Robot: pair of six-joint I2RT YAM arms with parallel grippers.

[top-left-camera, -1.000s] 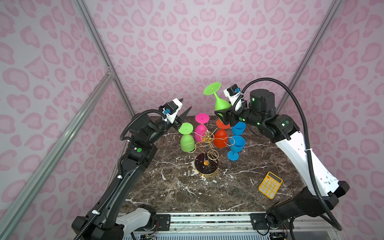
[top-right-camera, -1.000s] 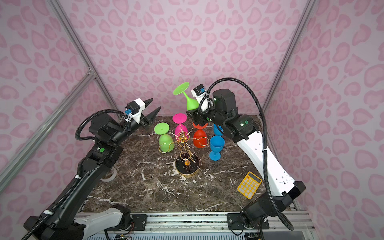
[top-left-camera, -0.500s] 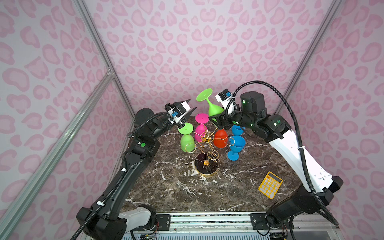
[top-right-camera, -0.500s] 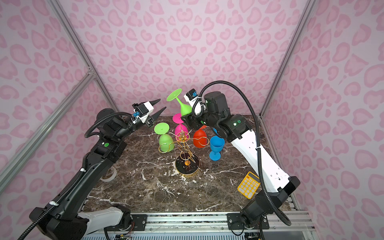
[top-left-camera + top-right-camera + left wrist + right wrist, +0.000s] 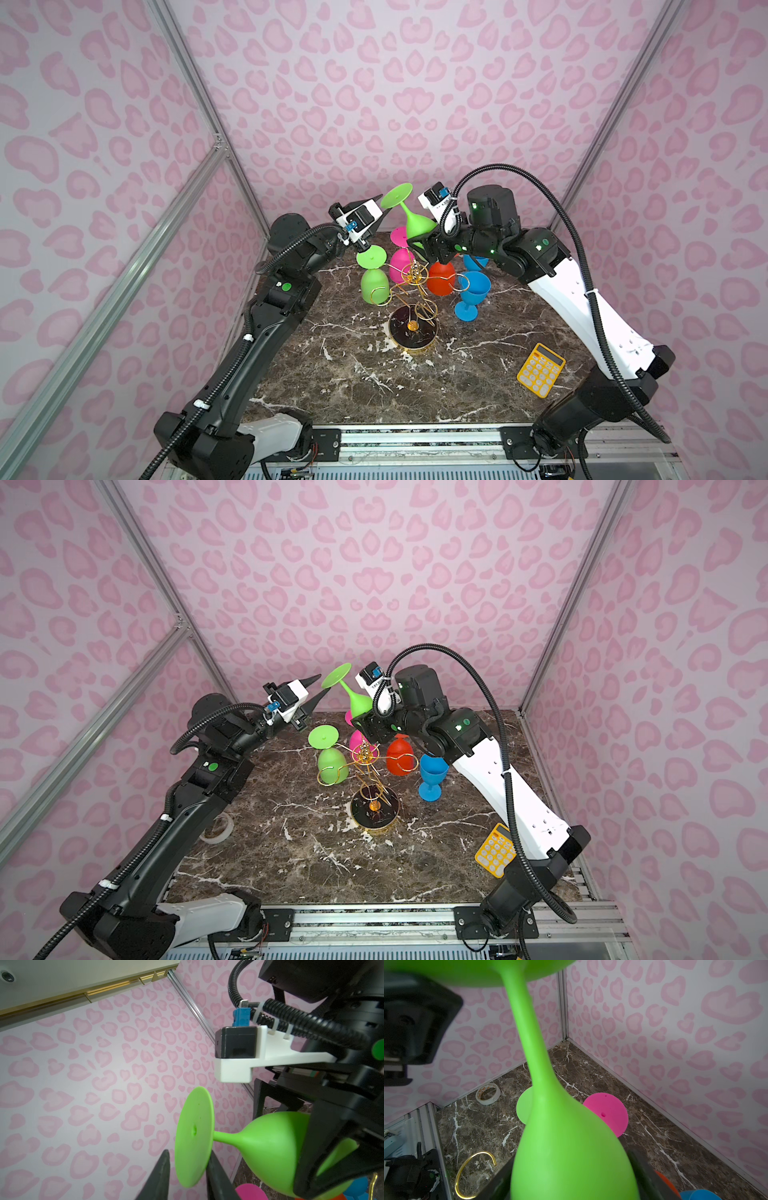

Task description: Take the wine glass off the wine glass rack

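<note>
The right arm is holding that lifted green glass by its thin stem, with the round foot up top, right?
Not by the stem: the right gripper is clamped around the bowl of the green glass, as the left wrist view shows. The round foot is indeed up top.

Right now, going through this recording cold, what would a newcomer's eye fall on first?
A green wine glass, foot up, is held high at the back of the table by its bowl in the right claw, with the left claw straddling its foot. Below it, the gold wine glass rack carries a pink glass and a red glass upside down, with a blue glass upright beside it.
</note>
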